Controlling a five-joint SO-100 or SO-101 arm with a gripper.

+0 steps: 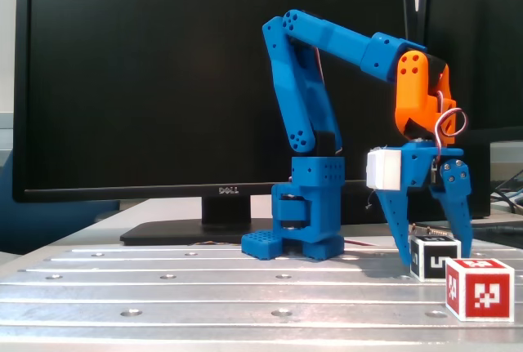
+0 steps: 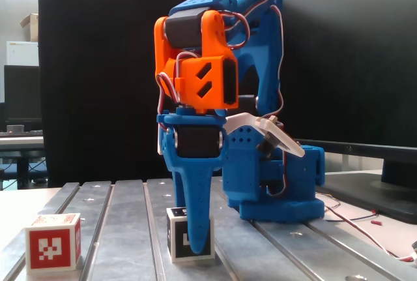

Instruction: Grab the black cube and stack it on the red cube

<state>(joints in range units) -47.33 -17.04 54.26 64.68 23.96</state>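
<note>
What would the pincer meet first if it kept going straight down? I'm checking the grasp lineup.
Most likely the table: the pincer points down with its fingers on either side of the black cube. They look already level with the cube, so the table would come almost immediately.

I'm looking at a ribbed metal table (image 1: 163, 295) with bolt holes. Sitting directly on it are the black cube (image 1: 434, 258), the red cube (image 1: 479, 288) just beside it, the arm's blue base (image 1: 298, 242), and a monitor stand (image 1: 176, 232) behind.
</note>
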